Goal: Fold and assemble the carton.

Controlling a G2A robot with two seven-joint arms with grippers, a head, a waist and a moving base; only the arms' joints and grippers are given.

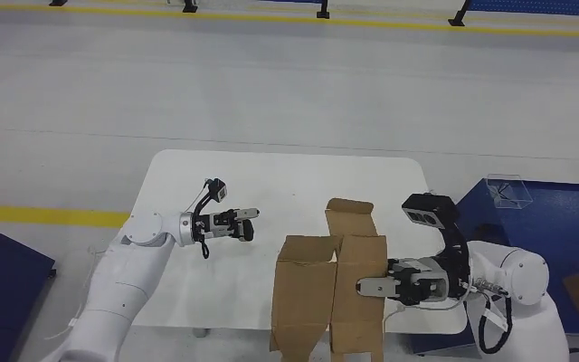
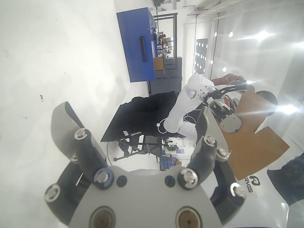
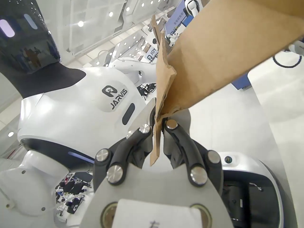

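A flattened brown carton (image 1: 327,288) is held up in the air over the white table's (image 1: 271,181) near right edge, with its flaps spread and part of it hanging past the edge. My right gripper (image 1: 365,287) is shut on the carton's right side; in the right wrist view the cardboard edge (image 3: 158,119) is pinched between the fingers (image 3: 142,129). My left gripper (image 1: 251,215) hovers over the table's left half, well left of the carton, open and holding nothing. In the left wrist view the left gripper (image 2: 140,124) stands wide open, with the carton (image 2: 256,148) and the right arm farther off.
A blue cabinet (image 1: 534,213) with a clear plastic box (image 1: 505,188) on it stands to the right of the table. A yellow floor line (image 1: 54,215) runs at the left. The table's far half is bare.
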